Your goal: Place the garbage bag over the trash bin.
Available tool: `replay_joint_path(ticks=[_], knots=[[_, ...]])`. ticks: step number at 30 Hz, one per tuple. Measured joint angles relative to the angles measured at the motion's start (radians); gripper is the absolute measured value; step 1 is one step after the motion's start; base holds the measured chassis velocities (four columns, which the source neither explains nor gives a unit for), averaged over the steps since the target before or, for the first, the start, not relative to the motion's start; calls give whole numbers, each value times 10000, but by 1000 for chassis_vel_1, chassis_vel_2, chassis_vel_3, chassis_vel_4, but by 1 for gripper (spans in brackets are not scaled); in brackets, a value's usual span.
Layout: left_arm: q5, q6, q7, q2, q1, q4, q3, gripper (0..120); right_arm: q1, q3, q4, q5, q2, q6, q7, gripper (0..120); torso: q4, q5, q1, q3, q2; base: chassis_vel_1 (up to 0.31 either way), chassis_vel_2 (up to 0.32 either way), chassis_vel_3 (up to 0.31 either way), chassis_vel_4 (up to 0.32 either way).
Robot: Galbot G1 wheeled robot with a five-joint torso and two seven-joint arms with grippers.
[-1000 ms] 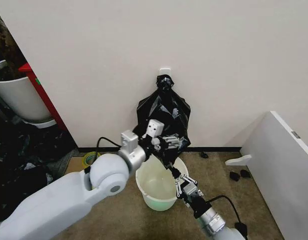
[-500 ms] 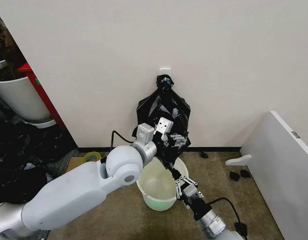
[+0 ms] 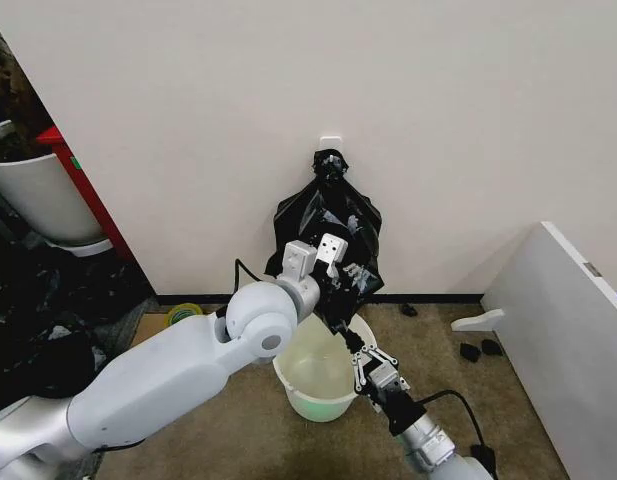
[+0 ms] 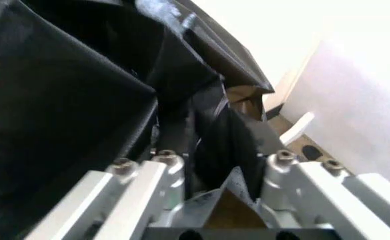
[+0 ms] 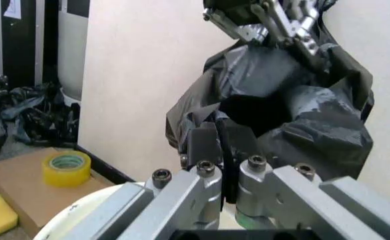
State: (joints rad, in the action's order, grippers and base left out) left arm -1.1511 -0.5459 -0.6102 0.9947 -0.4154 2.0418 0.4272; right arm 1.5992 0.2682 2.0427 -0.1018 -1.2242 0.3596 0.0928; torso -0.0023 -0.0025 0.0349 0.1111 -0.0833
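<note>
Nearest, the right end effector (image 3: 356, 349) pinched the garbage bag's (image 3: 328, 225) lower edge at the trash bin's (image 3: 313, 395) rim. Beyond it, the left end effector (image 3: 350, 280) had swung rightward over the last second, its fingers now closing on bag folds, likely to widen the mouth. The bag hung against the wall behind.
</note>
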Motion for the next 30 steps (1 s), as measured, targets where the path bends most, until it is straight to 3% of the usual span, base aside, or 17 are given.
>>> replay_joint_path(ticks=[2, 6, 10, 15, 17, 20, 22, 30], knots=[[-119, 6, -144, -9, -37, -10, -135, 8, 4, 28, 10, 49, 14, 0, -2, 0, 0, 0, 0, -1, 0, 0, 0, 0, 0], [-255, 7, -250, -60, -100, -69, -269, 0, -1, 24, 42, 91, 23, -20, -5, 0, 0, 0, 0, -1, 0, 0, 0, 0, 0], [-399, 295, -319, -106, -188, -169, -534, 0, -11, -9, 81, 110, 27, -61, -22, 0, -1, 0, 0, 0, 0, 0, 0, 0, 0], [-465, 1708, 355, -344, -902, 134, -1872, 0, 14, -39, 220, 302, 40, -180, -136, 0, -1, -1, 0, 0, 0, 0, 0, 0, 0], [-483, 1888, 507, -427, -1048, 227, -2107, 0, 21, -50, 267, 361, 41, -219, -160, 0, 0, -1, 0, -1, 0, 0, 0, 0, 0], [-570, 2603, 1044, -865, -1711, 660, -2895, 0, 136, -107, 548, 690, 59, -484, -173, 0, 2, -2, 0, -1, 0, 0, 0, 0, 0], [-561, 2736, 1136, -976, -1889, 756, -3076, 0, 211, -127, 645, 776, 85, -553, -177, 3, 1, -1, 0, -1, 0, 0, 0, 0, 0], [-150, 3012, 1499, -1378, -3051, 1294, -3949, 0, 1365, 320, 1988, 1301, 471, -1066, -433, 36, 0, 0, 0, -1, -2, 0, 0, 0, 0]])
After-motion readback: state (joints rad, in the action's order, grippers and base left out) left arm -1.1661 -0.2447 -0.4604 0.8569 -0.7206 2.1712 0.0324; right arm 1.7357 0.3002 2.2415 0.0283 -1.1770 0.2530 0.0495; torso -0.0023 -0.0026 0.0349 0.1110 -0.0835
